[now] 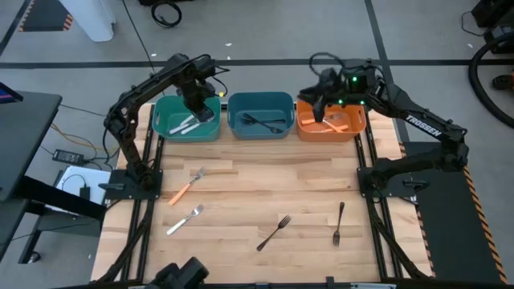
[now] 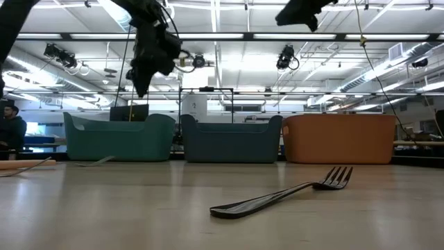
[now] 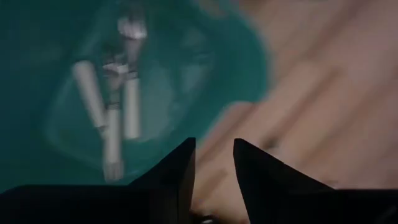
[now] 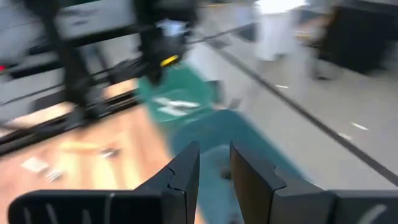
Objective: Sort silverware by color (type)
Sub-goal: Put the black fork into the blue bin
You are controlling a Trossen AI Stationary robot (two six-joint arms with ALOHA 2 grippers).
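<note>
White silverware (image 1: 186,123) lies in the teal bin (image 1: 165,128), black forks (image 1: 265,122) in the blue bin (image 1: 241,128), and orange-handled pieces (image 1: 333,124) in the orange bin (image 1: 353,131). On the table lie an orange-handled fork (image 1: 186,186), a white fork (image 1: 185,219) and two black forks (image 1: 275,231) (image 1: 338,223). My left gripper (image 3: 214,162) hangs open over the teal bin's right end, pointing down, above the white pieces (image 3: 115,106). My right gripper (image 4: 214,168) is open and high over the orange bin's left end, with nothing between its fingers.
The three bins stand in a row along the table's far edge. In the low view one black fork (image 2: 284,194) lies close in front. The arms' bases and frame rails run down the table's left and right sides. A person (image 2: 10,128) stands far off in the room.
</note>
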